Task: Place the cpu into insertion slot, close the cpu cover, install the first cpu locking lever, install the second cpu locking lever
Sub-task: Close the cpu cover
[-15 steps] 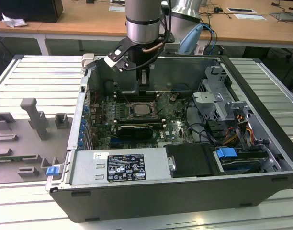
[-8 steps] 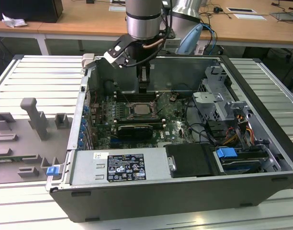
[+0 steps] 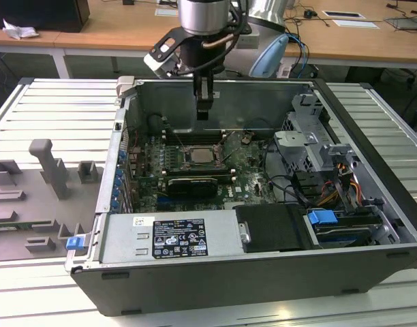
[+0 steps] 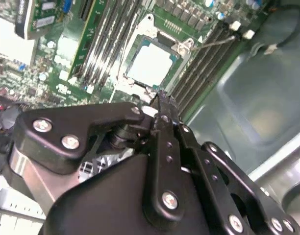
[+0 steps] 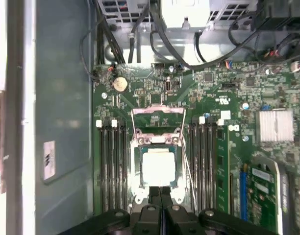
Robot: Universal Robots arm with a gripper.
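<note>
In the exterior view, the open computer case is lying on a ribbed metal table, with wooden desks running along behind and grey plastic fixtures sitting at the exterior view's left. The gripper is hanging straight down inside the case, above the cpu, which is lying flat on the green motherboard. A labelled power supply is lining the near edge. In the second wrist view, the fingers are pressing together, tips apart from the chip, which is sitting in the insertion slot. Memory slots are flanking it, and a thin wire locking lever is sticking out to one side, unlatched. In the first wrist view, the cpu cover is standing open beyond the slot, leaving the pale chip top bare. Black cables are looping past the board's far edge, near a coin battery.
</note>
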